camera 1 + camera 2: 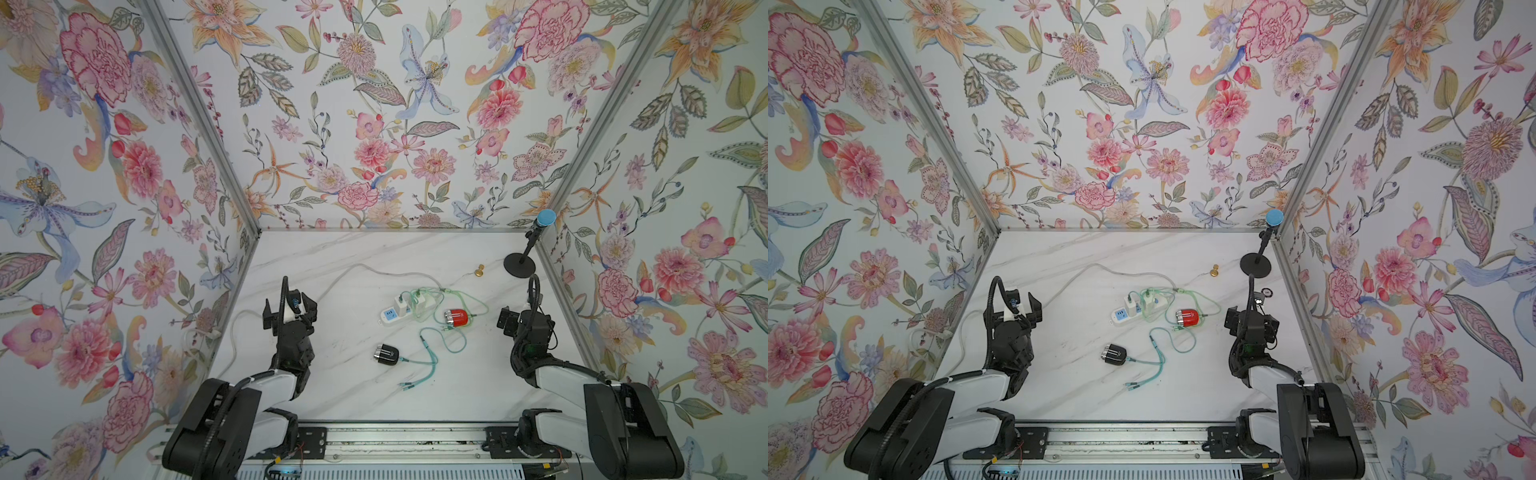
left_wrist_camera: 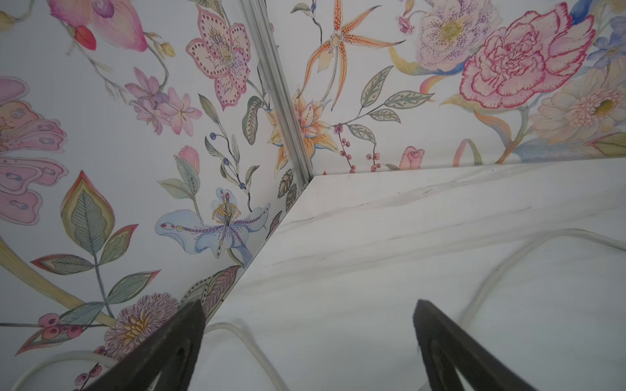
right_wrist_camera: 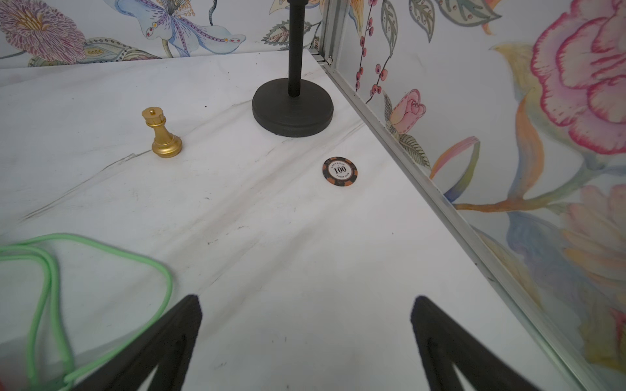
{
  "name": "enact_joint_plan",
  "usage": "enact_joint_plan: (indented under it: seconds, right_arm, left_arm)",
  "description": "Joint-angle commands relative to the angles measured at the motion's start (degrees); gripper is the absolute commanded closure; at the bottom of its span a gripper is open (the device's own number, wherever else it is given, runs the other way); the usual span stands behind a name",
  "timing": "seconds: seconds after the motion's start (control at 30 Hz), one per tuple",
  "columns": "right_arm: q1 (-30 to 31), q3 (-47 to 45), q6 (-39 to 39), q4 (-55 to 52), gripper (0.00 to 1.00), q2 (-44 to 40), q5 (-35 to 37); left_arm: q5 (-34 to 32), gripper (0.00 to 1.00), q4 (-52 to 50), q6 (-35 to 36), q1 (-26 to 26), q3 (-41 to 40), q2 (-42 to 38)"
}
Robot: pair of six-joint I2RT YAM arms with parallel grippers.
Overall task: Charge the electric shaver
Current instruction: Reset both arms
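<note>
Left tool (image 2: 306, 304) and right tool (image 3: 305, 298) both gape wide, apparently empty, hovering over the table (image 3: 271, 237).

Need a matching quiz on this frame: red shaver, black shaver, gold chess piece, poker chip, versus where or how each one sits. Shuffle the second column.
Column A
1. red shaver
2. black shaver
3. gold chess piece
4. poker chip

Column B
a. lying flat, printed face up
b. standing upright, near the stand base but not touching it
c. right beside the power strip
d. apart from the strip, on the near side of the table

Pairs: 1-c, 2-d, 3-b, 4-a
</note>
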Motion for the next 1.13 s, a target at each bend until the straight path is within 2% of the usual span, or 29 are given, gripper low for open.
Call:
enact_joint_plan:
  seconds: [0.0,0.1,0.17,0.23,0.37,0.43,0.53,0.6,0.77,0.9,1.1]
  right_arm:
    - [-0.3,1.5,-2.1,11.1,0.00,2.5,-5.8]
    - [-0.5,2.8,-3.3,14.1,0.00,5.8,-6.5]
    - [-1.1,3.7,-3.9,17.4,0.00,9.4,-7.5]
    - [-0.9,4.8,-4.4,18.4,0.00,12.7,-8.4]
    - [-0.1,4.2,-5.3,20.3,0.00,14.1,-8.5]
    - [-0.1,3.6,-5.4,22.0,0.00,14.7,-8.6]
    - [0.3,1.2,-6.0,30.1,0.00,17.5,-7.6]
    - [0.4,2.0,-5.5,25.8,0.00,16.0,-7.5]
    - [0.3,1.8,-5.7,27.4,0.00,16.8,-7.7]
    - [0.3,1.8,-5.7,27.4,0.00,16.7,-7.7]
    - [-0.3,1.5,-4.9,27.6,0.00,16.5,-7.6]
  left_arm:
    - [12.4,0.01,9.2,-0.2,3.7,-0.1,3.3]
    - [20.5,0.01,7.7,-3.3,8.7,3.6,8.4]
    - [25.5,0.01,13.3,-4.6,11.1,2.9,13.0]
    - [27.2,0.01,18.2,-4.6,11.5,2.3,15.5]
    - [27.9,0.01,19.0,-4.7,11.9,0.1,15.5]
    - [25.4,0.01,16.3,-5.4,11.9,1.4,15.3]
    - [25.6,0.01,16.2,-5.2,11.7,1.4,15.3]
    - [26.2,0.01,16.2,-5.1,11.7,1.5,15.3]
    - [27.1,0.01,15.3,-4.7,11.7,1.5,15.3]
    - [31.6,0.01,13.6,-3.0,11.7,3.4,15.3]
    - [31.5,0.01,14.2,-3.1,11.7,3.1,15.3]
